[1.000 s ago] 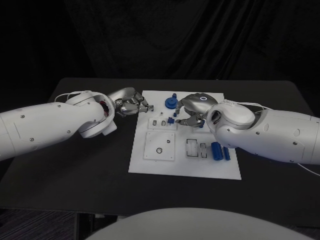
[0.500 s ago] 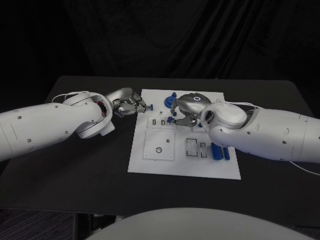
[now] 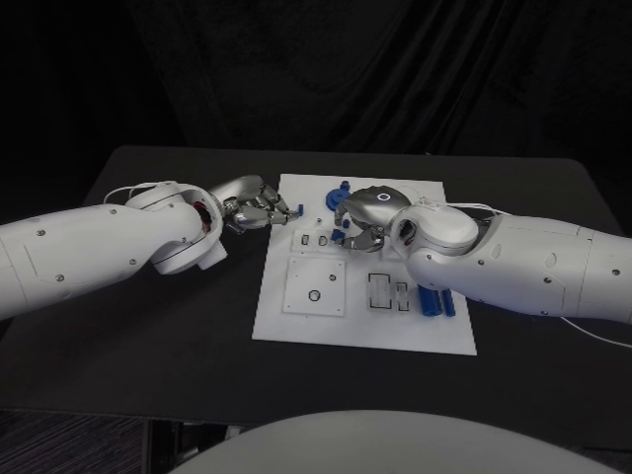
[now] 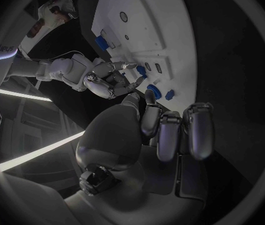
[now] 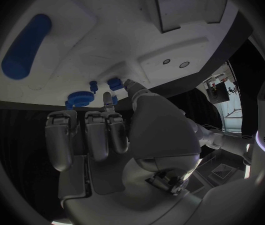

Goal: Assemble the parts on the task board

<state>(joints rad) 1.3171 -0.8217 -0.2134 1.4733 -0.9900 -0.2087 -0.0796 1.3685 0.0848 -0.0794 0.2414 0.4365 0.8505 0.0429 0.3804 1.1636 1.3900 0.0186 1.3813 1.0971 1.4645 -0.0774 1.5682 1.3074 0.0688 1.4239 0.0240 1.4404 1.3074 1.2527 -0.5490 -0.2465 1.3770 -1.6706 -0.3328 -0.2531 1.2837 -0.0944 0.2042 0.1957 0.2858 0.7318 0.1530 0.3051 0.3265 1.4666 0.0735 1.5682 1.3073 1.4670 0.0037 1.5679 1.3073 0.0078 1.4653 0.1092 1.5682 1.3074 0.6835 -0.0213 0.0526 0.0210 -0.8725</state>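
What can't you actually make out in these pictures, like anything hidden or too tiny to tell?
- Head view: the right hand and its arm cover part of the white board; whatever lies beneath is hidden.
- Head view: the left hand seems close to a small blue piece at the board's edge; its shape is too small to tell.
- Right wrist view: whether the fingertips touch the blue pieces is unclear.
- The board's small slots: contents too small.

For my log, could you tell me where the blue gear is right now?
In the head view, the blue gear sits near the far edge of the task board, between the left hand and right hand.
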